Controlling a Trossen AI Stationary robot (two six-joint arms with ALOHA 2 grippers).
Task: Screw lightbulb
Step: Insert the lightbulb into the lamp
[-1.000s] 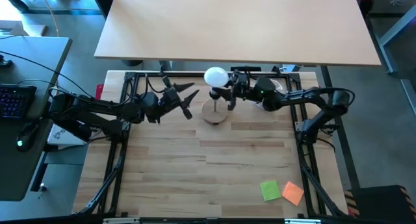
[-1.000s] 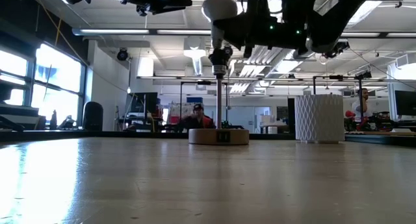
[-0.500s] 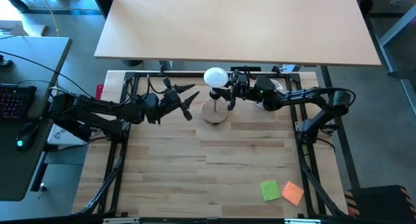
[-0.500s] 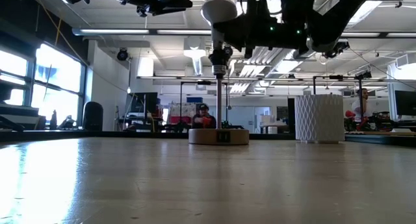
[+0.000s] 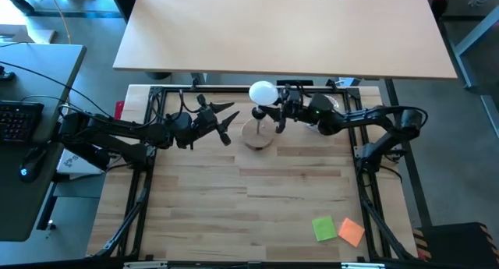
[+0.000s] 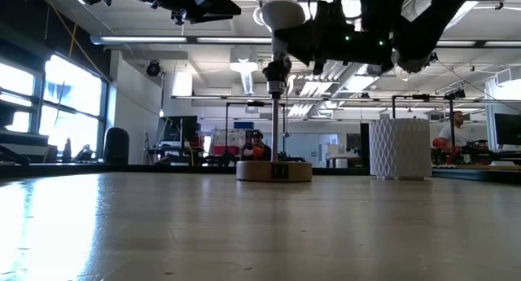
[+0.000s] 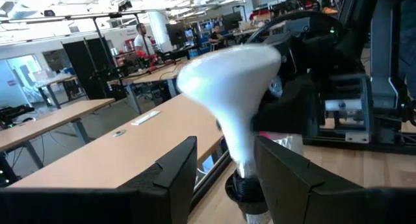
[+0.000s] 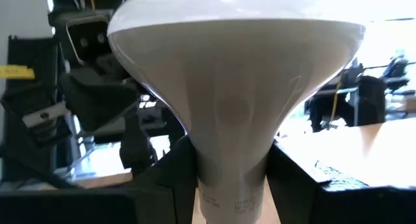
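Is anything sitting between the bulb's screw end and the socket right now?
Nothing visible. The lightbulb, held at its neck by the right claw, has its screw end already at the black socket atop the lamp stem. The left claw waits off to the side.

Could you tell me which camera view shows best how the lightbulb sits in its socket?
The low view: the lightbulb stands upright with its neck in the black socket. The high view shows only its globe; the wrist views show the globe and neck close up.
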